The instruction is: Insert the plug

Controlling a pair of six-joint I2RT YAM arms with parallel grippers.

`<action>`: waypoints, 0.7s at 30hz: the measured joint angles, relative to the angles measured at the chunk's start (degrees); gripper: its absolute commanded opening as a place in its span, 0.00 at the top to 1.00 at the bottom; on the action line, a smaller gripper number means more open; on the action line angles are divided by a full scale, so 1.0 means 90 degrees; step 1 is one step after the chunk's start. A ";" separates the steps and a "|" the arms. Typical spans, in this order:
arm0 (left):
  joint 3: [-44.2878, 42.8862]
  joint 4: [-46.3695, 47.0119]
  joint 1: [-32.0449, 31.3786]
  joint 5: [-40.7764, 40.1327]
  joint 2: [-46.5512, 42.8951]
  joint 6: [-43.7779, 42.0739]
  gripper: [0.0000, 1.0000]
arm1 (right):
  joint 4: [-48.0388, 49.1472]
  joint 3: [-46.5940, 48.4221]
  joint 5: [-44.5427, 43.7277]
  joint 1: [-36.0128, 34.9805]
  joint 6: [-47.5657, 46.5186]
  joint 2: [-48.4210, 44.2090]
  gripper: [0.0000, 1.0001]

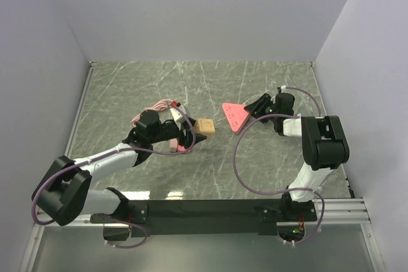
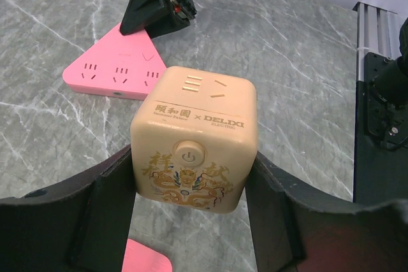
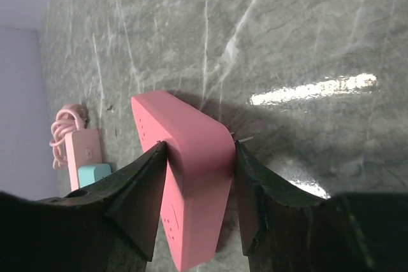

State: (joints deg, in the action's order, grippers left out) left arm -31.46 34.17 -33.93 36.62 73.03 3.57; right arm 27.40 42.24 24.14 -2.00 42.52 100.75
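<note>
left gripper point(image 2: 191, 186): clamps cube adapter point(image 2: 194, 125), lower centre
right gripper point(image 3: 197, 183): pinches pink strip point(image 3: 191, 151)
step: both parts held, still apart
next: line the cube up with the sockets

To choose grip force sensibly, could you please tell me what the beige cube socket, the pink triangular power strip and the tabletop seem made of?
The beige cube socket looks like moulded plastic, satin: rounded edges, printed gold artwork. The pink triangular power strip seems plastic too, smooth matte, with moulded slots. The tabletop looks like polished grey-green marble, veined with glare; possibly laminate.
</note>
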 measured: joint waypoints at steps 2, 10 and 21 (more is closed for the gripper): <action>0.0019 0.0034 0.0002 -0.0027 0.0000 0.0002 1.00 | 0.0155 -0.0075 0.0063 -0.0005 0.0005 -0.0002 0.85; 0.0180 0.0695 -0.0046 -0.0542 0.0401 0.0066 0.99 | 0.1088 -0.0964 0.0267 -0.0136 0.0226 -0.0384 1.00; -0.0248 0.0408 -0.0534 -0.1399 0.1428 -0.0187 1.00 | 0.1302 -0.1545 0.0231 -0.0585 0.0345 -0.1132 1.00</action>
State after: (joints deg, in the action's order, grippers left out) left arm -33.69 37.85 -38.74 24.03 85.89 1.89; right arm 39.11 28.34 26.22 -7.27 45.63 90.56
